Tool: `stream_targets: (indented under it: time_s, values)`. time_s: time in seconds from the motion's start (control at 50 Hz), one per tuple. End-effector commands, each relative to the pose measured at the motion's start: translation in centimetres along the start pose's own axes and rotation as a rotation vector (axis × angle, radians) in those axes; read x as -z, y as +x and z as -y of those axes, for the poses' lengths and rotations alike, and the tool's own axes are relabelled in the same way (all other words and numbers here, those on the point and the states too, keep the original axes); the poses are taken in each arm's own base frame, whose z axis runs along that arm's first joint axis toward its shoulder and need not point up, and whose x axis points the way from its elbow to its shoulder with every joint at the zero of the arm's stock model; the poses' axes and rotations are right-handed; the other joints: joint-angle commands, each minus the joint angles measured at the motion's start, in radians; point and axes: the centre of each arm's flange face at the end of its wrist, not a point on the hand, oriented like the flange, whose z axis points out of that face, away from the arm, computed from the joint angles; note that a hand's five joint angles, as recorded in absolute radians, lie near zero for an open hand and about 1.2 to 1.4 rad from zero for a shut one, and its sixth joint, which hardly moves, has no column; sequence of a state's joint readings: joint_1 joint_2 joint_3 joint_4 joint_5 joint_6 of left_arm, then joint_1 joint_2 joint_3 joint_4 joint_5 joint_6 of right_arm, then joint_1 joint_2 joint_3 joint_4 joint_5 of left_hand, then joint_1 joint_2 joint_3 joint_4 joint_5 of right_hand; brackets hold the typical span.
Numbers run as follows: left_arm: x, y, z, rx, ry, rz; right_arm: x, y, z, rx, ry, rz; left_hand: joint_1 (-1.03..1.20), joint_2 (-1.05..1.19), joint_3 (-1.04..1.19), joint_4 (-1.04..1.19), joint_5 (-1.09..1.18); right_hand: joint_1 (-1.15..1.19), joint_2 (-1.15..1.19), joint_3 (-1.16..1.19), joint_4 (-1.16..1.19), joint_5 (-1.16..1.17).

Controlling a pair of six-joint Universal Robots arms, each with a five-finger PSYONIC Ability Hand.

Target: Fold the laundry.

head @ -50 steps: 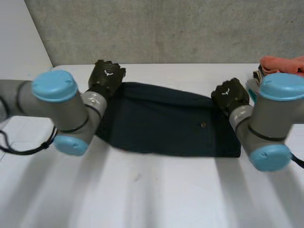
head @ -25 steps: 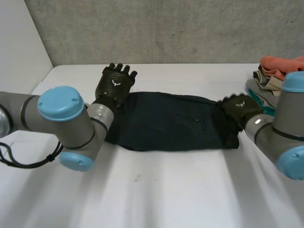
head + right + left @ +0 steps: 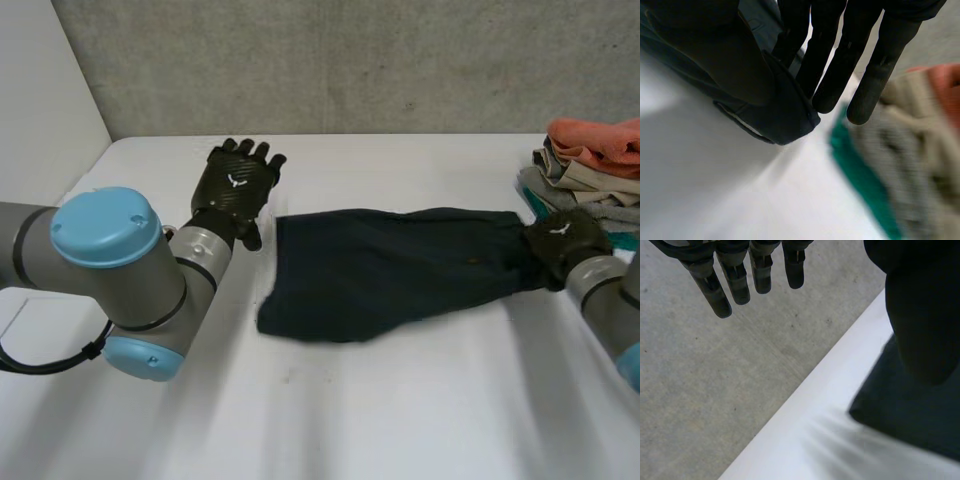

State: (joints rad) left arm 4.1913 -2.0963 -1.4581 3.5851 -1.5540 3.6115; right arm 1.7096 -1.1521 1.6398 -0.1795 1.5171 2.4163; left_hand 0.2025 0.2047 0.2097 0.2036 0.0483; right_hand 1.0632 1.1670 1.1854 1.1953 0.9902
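Nearest the camera the bench [image 3: 400,420] lies bare, with the left arm [image 3: 110,260] over its near-left part. Beyond that lies the dark cloth [image 3: 390,270], the piece being folded. It is a long navy garment (which kind I cannot tell) spread flat across the middle of the bench, its left end wide, its right end narrow and bunched. That taper makes sense, since the right robot hand [image 3: 565,238] holds the right end. In its own wrist view the thumb presses the cloth's hem against straight fingers [image 3: 830,75], a pinch on the edge rather than a full fist, which I judge suits dragging or lifting one end. The left robot hand [image 3: 235,185] is just beside the cloth's far-left corner and apart from it, its fingers [image 3: 735,282] straight and spread with nothing in them. Placed so, it looks ready to take that corner. Just beyond the right robot hand, at the bench's far-right edge, sits a heap of other laundry [image 3: 590,165] (orange on top, beige and teal beneath), probably already folded. Behind everything stands a grey wall [image 3: 350,60].
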Motion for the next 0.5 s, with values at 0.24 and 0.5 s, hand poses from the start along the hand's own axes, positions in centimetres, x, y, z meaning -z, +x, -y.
stream_targets:
  time_s: [0.24, 0.5]
  values:
    - [1.7, -0.8, 1.2, 0.071, 0.005, 0.010, 6.2, -15.5, 11.3, 0.430, 0.868, 0.296, -0.028, -0.030, -0.035, -0.029, -0.048, 0.333, 0.229, 0.211, 0.201, 0.232]
    - [1.1, -1.4, 2.5, 0.099, 0.055, 0.034, 8.5, -17.8, 11.0, 0.293, 0.872, 0.452, -0.028, -0.030, -0.035, -0.029, -0.048, -0.883, -0.987, -1.005, -1.015, -0.984]
